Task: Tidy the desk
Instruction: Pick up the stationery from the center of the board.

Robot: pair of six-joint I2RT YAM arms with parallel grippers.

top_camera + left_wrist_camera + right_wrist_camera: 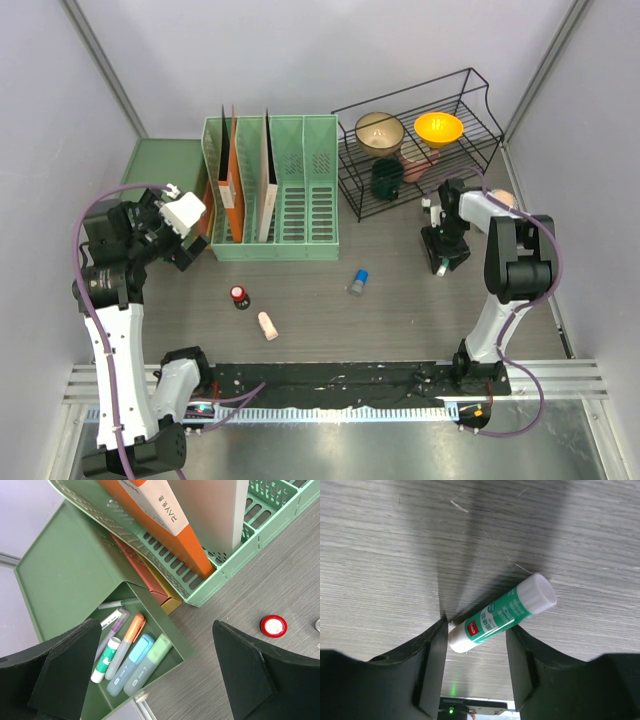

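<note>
**Right jaws around the glue stick, left jaws wide over the pen tray**

My right gripper (pixel 445 262) reaches down to the desk (pixel 400 320) at its far right, near the wire rack (pixel 352 195). Its fingers stand on both sides of a green-and-white glue stick (pixel 502 612) lying aslant on the wood. My left gripper (pixel 183 214) hangs at the far left, jaws well apart, above the green tray (pixel 65 575) of markers (pixel 131 655), beside the file rack (pixel 300 200).

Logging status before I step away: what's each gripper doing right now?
Left gripper: open, empty, over the pen tray.
Right gripper: straddles the glue stick on the desk; whether it grips cannot be told.
</note>
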